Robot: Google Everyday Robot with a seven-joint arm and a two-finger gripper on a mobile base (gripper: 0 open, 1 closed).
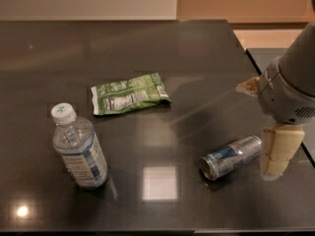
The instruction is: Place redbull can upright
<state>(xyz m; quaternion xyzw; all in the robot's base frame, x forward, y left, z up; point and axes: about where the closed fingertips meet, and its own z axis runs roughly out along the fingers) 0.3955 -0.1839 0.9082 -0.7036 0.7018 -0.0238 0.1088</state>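
Note:
The redbull can (231, 157), blue and silver, lies on its side on the dark table (162, 58) at the front right, its silver top facing front-left. My gripper (268, 136) comes in from the right edge, just right of the can's far end and not touching it. It is open and holds nothing. One cream finger (279, 151) hangs beside the can, and the other (248, 86) shows further back.
A clear water bottle with a white cap (78, 149) stands upright at the front left. A flat green snack bag (130, 94) lies mid-table. The table's right edge runs just behind the gripper, with a second dark surface (268, 58) beyond it.

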